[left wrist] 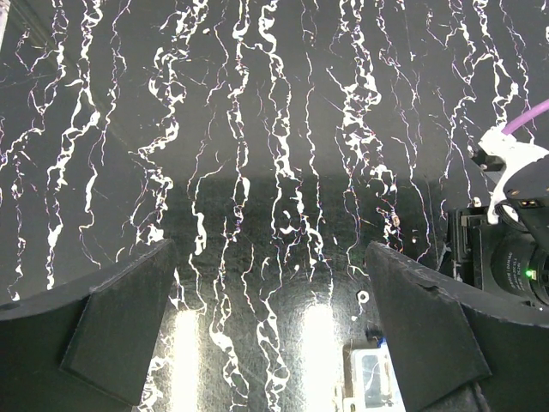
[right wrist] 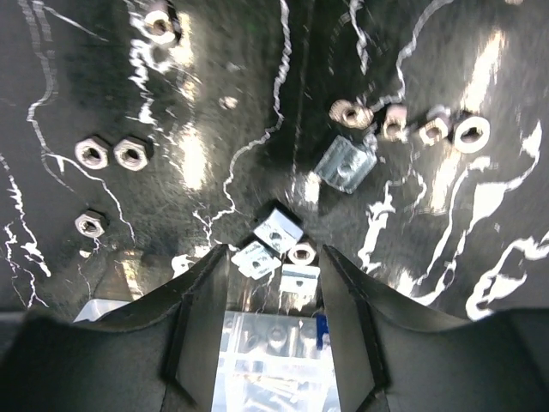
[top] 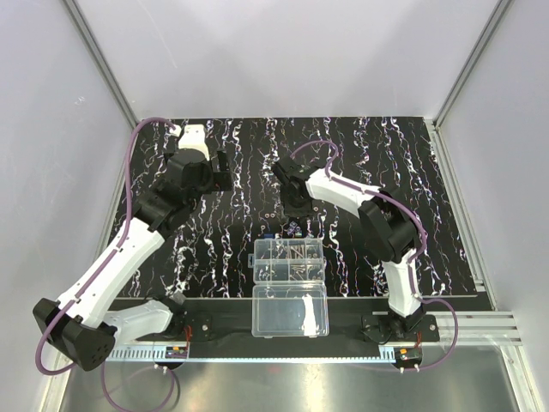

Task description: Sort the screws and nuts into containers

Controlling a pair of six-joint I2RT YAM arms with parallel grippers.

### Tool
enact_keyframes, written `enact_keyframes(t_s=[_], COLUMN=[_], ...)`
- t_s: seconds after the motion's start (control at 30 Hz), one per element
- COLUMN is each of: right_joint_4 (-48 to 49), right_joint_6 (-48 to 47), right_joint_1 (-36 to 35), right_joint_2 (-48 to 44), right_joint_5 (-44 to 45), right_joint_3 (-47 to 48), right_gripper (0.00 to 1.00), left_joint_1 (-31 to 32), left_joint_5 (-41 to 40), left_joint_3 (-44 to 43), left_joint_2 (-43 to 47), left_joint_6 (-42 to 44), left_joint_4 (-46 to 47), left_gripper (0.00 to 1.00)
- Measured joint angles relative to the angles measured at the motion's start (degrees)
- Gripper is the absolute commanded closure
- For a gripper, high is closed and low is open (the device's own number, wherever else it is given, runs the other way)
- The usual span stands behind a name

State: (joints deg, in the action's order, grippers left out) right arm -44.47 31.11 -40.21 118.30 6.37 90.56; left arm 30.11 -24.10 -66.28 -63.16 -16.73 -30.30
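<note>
My right gripper (right wrist: pixel 274 257) (top: pixel 296 204) hangs open low over the mat, just beyond the clear organizer box (top: pixel 290 261). A tight cluster of nuts (right wrist: pixel 279 230) lies between its fingertips, untouched by either finger. More nuts (right wrist: pixel 130 153) are scattered to the left, and a row of them (right wrist: pixel 433 130) lies upper right. Several screws (top: pixel 297 254) lie in the containers (right wrist: pixel 274 360). My left gripper (left wrist: pixel 270 257) (top: pixel 216 170) is open over bare mat at the back left, holding nothing. One nut (left wrist: pixel 363 297) lies by its right finger.
The undivided clear lid half (top: pixel 290 311) lies open toward the arm bases. A small blue piece (right wrist: pixel 320 326) sits at the box's far edge. The black mat with white streaks (top: pixel 429 197) covers the table, bounded by white walls.
</note>
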Motion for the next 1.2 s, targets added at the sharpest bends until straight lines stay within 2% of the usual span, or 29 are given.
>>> enact_keyframes(t_s=[0.27,0.47,0.73,0.87,1.2], right_joint_4=[-4.04,-5.44,-5.03,-5.09,-5.38], right_joint_6=[7.61,10.49,11.56,11.63,11.78], right_joint_1=[-0.02,-0.02,-0.02,-0.04,-0.04], right_joint_2=[0.83,2.16,4.09,5.01,5.42], right_joint_5=[0.04,-0.04,-0.24,-0.22,0.02], right_joint_3=[1.09,2.12,3.91,5.46,5.62], right_gripper=[0.47,0.52,0.55,0.6,0.66], left_joint_1=[0.0,0.0,0.5,1.22,2.47], left_joint_5=[0.0,-0.39,-0.92,-1.38,-2.75], left_joint_3=[0.02,0.0,0.0,0.0,0.0], left_joint_2=[0.07,0.22,0.94,0.94,0.92], left_joint_6=[0.0,0.02,0.11,0.31,0.59], left_joint_4=[0.0,0.0,0.02,0.04,0.04], left_gripper=[0.01,0.01,0.01,0.01,0.01])
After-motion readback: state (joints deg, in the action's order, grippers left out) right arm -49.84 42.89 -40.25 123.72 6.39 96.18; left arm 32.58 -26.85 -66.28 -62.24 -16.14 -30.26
